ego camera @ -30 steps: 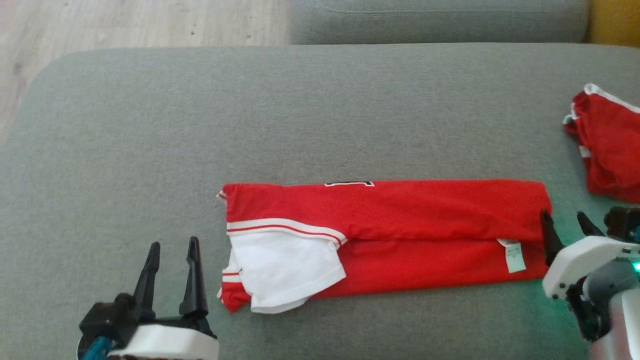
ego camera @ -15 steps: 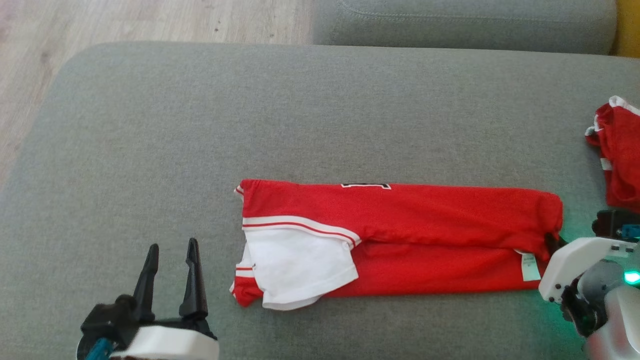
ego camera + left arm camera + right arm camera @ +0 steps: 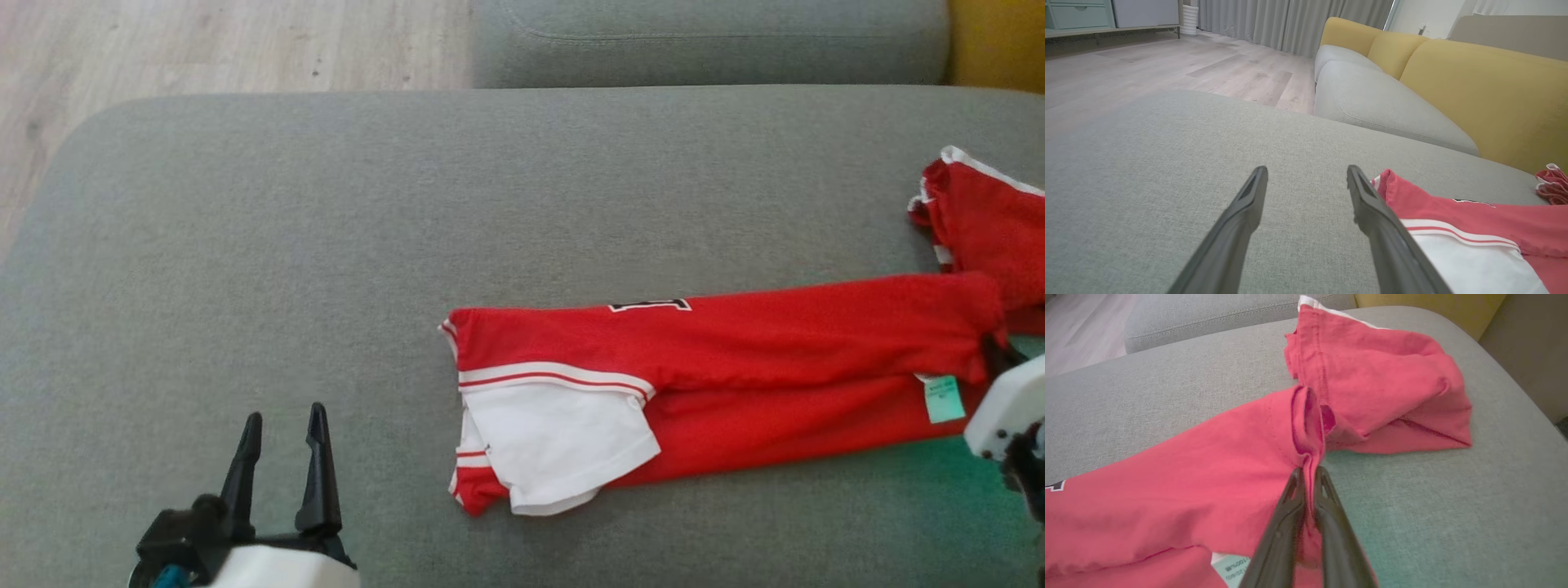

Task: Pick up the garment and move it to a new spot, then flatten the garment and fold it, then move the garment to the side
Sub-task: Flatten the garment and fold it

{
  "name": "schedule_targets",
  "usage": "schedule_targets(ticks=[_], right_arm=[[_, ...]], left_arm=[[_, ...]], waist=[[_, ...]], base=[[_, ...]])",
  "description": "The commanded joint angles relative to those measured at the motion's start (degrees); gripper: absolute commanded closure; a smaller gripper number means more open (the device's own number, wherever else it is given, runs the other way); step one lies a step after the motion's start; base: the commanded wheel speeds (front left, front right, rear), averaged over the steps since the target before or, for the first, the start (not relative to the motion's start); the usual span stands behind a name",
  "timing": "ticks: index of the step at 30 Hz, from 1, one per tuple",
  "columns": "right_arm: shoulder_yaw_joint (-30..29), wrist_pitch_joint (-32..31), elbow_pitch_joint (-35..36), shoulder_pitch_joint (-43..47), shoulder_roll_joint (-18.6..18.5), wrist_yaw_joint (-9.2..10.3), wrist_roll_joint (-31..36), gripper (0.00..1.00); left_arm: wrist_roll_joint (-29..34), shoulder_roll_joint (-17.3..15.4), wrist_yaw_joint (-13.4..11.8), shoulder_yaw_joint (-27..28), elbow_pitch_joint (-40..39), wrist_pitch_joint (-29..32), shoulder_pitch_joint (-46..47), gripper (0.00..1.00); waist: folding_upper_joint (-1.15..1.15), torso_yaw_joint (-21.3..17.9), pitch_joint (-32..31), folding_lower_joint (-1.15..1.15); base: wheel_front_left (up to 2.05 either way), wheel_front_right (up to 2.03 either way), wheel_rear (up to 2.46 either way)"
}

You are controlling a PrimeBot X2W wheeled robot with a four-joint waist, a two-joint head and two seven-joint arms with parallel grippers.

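My right claw (image 3: 1309,475) clamps the folded red-and-white jersey (image 3: 735,347) at the right edge of the grey cushion (image 3: 326,204); dragging could unfold it.

folded red garment (image 3: 735,359) w/ white sleeve lies across grey sofa cushion (image 3: 326,245). left gripper (image 3: 286,412) at lower left, fingers spread over bare cushion. right gripper (image 3: 994,353) at right edge, tips at garment's bunched end. second red garment (image 3: 988,220) touches that end.

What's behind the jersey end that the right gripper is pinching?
A second crumpled red garment on the grey cushion. The raised jersey fold touches it.
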State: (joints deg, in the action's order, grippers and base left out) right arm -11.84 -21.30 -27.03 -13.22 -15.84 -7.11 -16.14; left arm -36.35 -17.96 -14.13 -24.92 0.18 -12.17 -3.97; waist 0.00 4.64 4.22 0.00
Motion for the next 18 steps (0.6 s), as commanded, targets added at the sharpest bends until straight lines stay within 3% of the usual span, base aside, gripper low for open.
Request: schedule_targets(ticks=[1, 8, 18], right_arm=[[0.04, -0.42, 2.9, -0.02, -1.79, -0.37, -0.4, 1.0], [-0.41, -2.9, 10.15, 2.06, 1.58, -0.37, -2.02, 1.0], [9.63, -8.29, 28.33, 6.98, 7.25, -0.37, -11.14, 1.0]], left_arm=[[-0.08, -0.38, -0.23, 1.84, -1.44, -0.61, 1.5, 0.0], [-0.09, 0.13, 0.12, 1.33, -0.8, -0.81, 2.24, 0.0], [-0.37, 0.07, 0.45, 1.48, 0.11, -1.08, 2.89, 0.0]], waist=[[0.0, -0.61, 0.04, 0.0], [0.0, -1.86, 0.22, 0.0], [0.0, -0.72, -1.14, 0.0]], base=[[0.0, 0.0, 0.0], [0.0, 0.0, 0.0], [0.0, 0.0, 0.0]])
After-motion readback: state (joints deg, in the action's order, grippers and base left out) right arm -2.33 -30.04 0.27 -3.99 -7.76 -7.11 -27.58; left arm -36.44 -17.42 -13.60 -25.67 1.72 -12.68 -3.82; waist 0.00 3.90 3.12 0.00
